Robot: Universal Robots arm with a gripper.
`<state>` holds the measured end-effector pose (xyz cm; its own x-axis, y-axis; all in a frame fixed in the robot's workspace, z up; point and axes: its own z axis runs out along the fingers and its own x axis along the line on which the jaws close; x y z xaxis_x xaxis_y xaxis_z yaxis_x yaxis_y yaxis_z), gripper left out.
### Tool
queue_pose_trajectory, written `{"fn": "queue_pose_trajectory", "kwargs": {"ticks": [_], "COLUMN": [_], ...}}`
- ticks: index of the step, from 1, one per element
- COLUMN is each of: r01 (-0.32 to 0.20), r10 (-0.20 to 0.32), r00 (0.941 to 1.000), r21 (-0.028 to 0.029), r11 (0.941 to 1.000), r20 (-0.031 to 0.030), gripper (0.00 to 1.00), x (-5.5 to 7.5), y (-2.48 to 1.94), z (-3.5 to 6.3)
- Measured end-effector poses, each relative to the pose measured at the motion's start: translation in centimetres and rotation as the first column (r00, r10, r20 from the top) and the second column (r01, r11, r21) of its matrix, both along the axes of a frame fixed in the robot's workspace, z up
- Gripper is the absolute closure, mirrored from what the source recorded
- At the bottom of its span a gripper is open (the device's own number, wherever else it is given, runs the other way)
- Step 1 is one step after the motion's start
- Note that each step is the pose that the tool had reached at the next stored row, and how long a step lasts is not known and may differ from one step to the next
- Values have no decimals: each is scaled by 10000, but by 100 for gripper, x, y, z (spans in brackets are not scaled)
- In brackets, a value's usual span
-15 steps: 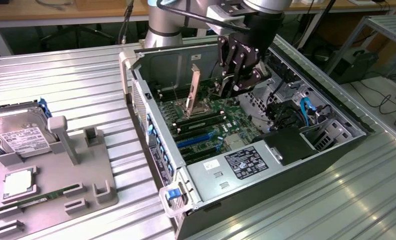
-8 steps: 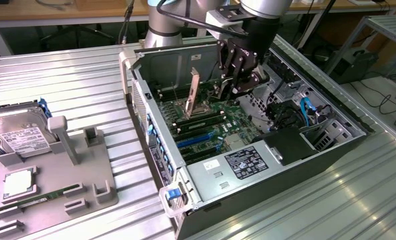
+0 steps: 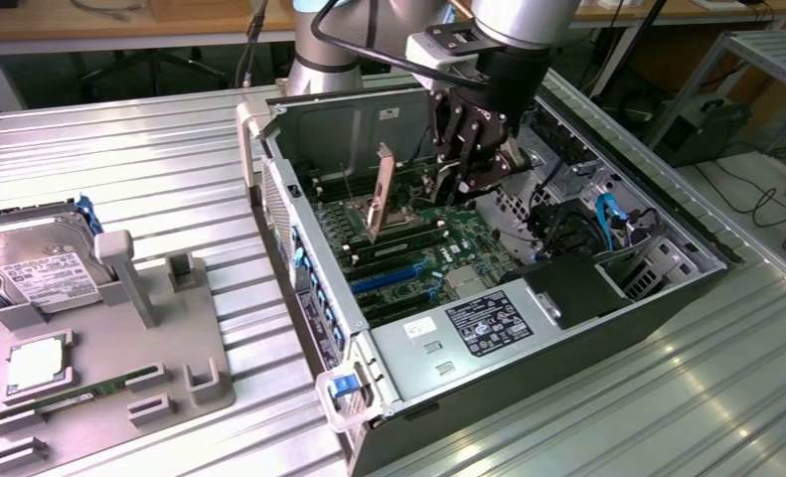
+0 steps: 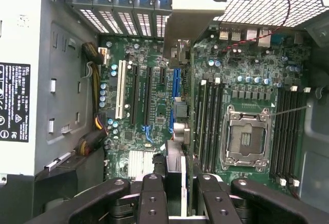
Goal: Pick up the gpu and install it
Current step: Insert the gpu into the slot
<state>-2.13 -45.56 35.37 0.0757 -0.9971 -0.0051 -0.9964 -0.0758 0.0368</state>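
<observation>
My gripper [image 3: 479,182] hangs inside the open computer case [image 3: 658,298], shut on the gpu [image 3: 382,189]. The card is upright and edge-on, with its silver end bracket turned toward the case's rear wall of blue slot clips [image 3: 308,293]. In the wrist view the gpu [image 4: 187,131] runs as a thin dark slab from between my black fingers [image 4: 152,198] out to the grey bracket [image 4: 193,21]. It hovers above the motherboard [image 4: 247,80], beside the blue expansion slot [image 4: 175,88]. I cannot tell whether its lower edge touches a slot.
An empty CPU socket [image 4: 245,137] and RAM slots [image 4: 208,126] lie beside the card. The power supply [image 3: 486,323] and drive cage [image 3: 631,268] fill the near end of the case. A grey fixture [image 3: 101,368] on the exterior view's left holds a hard drive [image 3: 35,263] and a RAM stick [image 3: 94,390].
</observation>
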Motion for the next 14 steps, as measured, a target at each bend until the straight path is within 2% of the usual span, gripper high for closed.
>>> {"fn": "queue_pose_trajectory", "kwargs": {"ticks": [14], "r01": [-1], "r10": [1], "r00": [10000], "r21": [12], "r11": [10000], "r20": [-3], "gripper": [72], "x": [2], "y": [-6], "z": [-120]}}
